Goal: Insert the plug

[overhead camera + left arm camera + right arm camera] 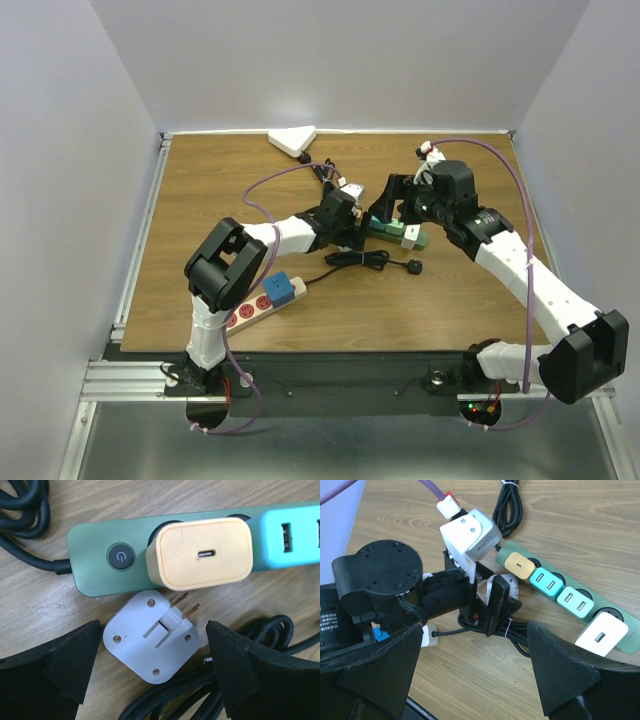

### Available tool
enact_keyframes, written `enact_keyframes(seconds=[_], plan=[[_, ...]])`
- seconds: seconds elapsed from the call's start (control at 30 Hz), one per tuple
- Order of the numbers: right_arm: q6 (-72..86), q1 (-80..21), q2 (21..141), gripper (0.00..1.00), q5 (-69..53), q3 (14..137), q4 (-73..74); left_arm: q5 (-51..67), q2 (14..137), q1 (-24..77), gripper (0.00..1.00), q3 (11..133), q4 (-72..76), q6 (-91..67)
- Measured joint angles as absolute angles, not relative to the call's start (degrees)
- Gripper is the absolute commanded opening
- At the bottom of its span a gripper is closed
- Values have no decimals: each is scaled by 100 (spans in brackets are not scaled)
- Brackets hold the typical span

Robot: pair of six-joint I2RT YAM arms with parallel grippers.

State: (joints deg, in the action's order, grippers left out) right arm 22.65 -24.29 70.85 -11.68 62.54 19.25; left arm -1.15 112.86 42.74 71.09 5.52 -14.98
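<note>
At the near left of the desk (450,300) a white strip (262,300) is seen. Farther in, the white plug (152,640) is found lying flat on the wood, just beside the green strip (95,562), with its prongs folded out toward it; it is not inserted. The plug is flanked by the left claw (154,630), whose fingers are spread wide and touch nothing. The right claw (475,645) is likewise held apart and empty. In the green strip's sockets a yellow charger (202,555), two teal adapters (545,581) and a white charger (601,633) are seated; no socket appears free. Grasping, turning and pressing home are judged to remain.
</note>
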Motion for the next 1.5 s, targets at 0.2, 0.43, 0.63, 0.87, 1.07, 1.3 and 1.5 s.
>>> enact_keyframes(seconds=[0.2,0.43,0.63,0.87,1.07,1.3,1.5], plan=[[2268,-2397,7074,90,-1249,6119,1927,-578,11452,4381,99,7393,200,-1400],[2268,-2394,7074,90,-1271,6099,1927,-965,11629,4574,86,7629,-38,-1216],[2272,-2390,7065,90,-1273,6101,1927,-932,11587,4600,37,7616,21,-1208],[2292,-2362,6884,90,-1271,6101,1929,-788,11148,4584,1,7258,-154,-1343],[2318,-2331,6768,90,-1251,6104,1927,-591,11087,4473,14,7105,-460,-1448],[2362,-2329,6622,90,-1155,6101,1933,-54,10962,4429,66,6958,-150,-1472],[2364,-2324,6484,90,-1055,6090,1929,353,10667,4456,84,6744,392,-1551]])
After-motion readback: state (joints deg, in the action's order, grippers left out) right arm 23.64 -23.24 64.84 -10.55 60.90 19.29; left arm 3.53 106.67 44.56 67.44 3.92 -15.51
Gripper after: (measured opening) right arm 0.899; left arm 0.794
